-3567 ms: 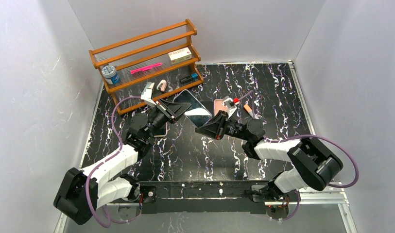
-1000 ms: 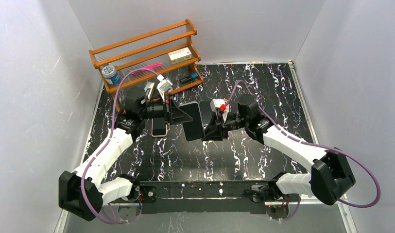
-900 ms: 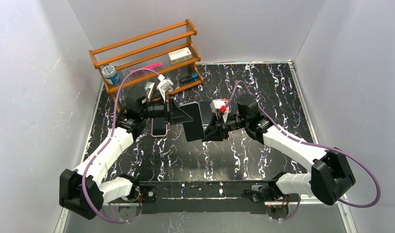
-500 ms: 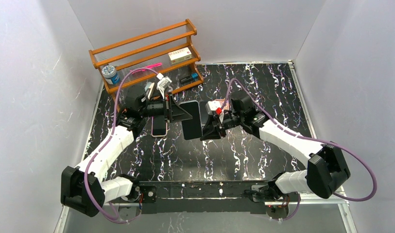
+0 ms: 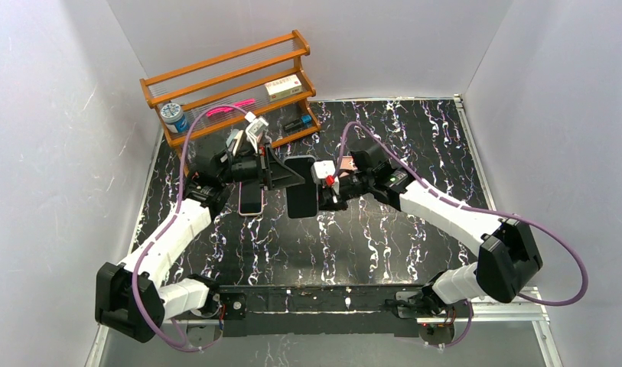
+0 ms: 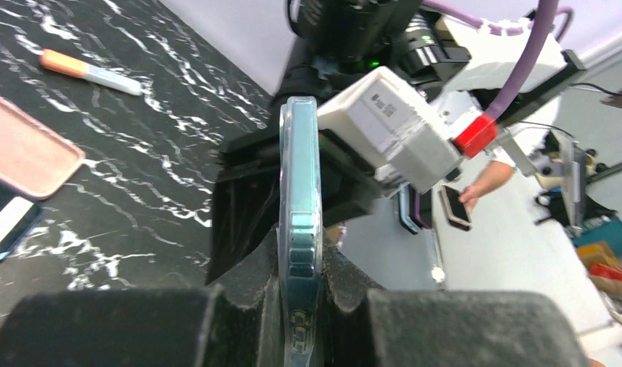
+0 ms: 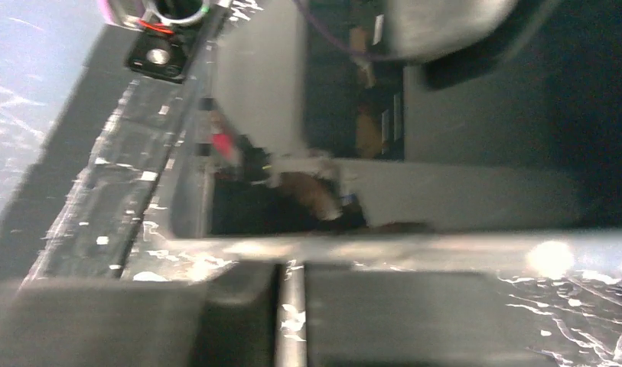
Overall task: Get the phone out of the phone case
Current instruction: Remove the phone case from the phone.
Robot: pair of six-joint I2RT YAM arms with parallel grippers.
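The dark phone in its clear case (image 5: pixel 301 187) hangs above the table's middle, screen up. My left gripper (image 5: pixel 287 177) is shut on its left long edge. In the left wrist view the cased phone (image 6: pixel 300 176) stands edge-on between my two fingers, with the gripper (image 6: pixel 301 264) clamped on it. My right gripper (image 5: pixel 324 191) sits at the phone's right edge, touching or almost touching it. In the blurred right wrist view the gripper (image 7: pixel 291 287) shows only a thin slit between its fingers and holds nothing. The phone's edge (image 7: pixel 445 246) runs across just beyond the fingertips.
A wooden rack (image 5: pixel 231 84) with small items stands at the back left. A second phone with a pink rim (image 5: pixel 250 199) lies under my left arm. A pink case (image 6: pixel 24 149) and an orange-and-white marker (image 6: pixel 86 70) lie behind the held phone.
My right gripper has swung left and toward the back, turning at the wrist until it meets the phone's right edge. My left gripper has kept the phone in about the same place.
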